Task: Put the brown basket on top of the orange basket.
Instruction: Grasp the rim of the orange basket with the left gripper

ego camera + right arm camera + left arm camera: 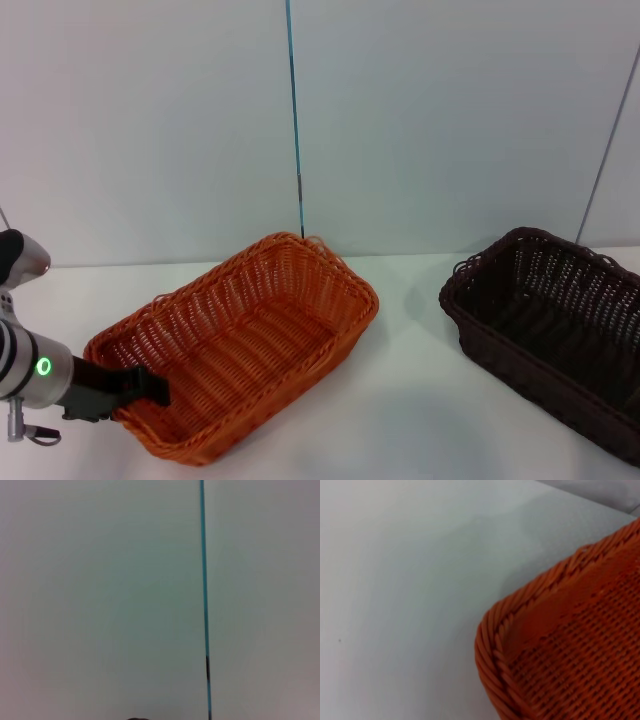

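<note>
The orange basket (240, 345) stands on the white table (400, 420) at centre left, lying diagonally. Its braided corner fills part of the left wrist view (560, 645). My left gripper (140, 388) is at the basket's near left rim, with a black part reaching over the rim into the basket. The brown basket (550, 320) stands apart at the right, partly cut off by the picture's edge. Nothing is inside either basket. My right gripper is out of view; the right wrist view shows only the wall.
A pale wall (150, 120) with a thin blue vertical strip (293, 110) stands behind the table. A gap of bare table lies between the two baskets. The strip also shows in the right wrist view (203, 580).
</note>
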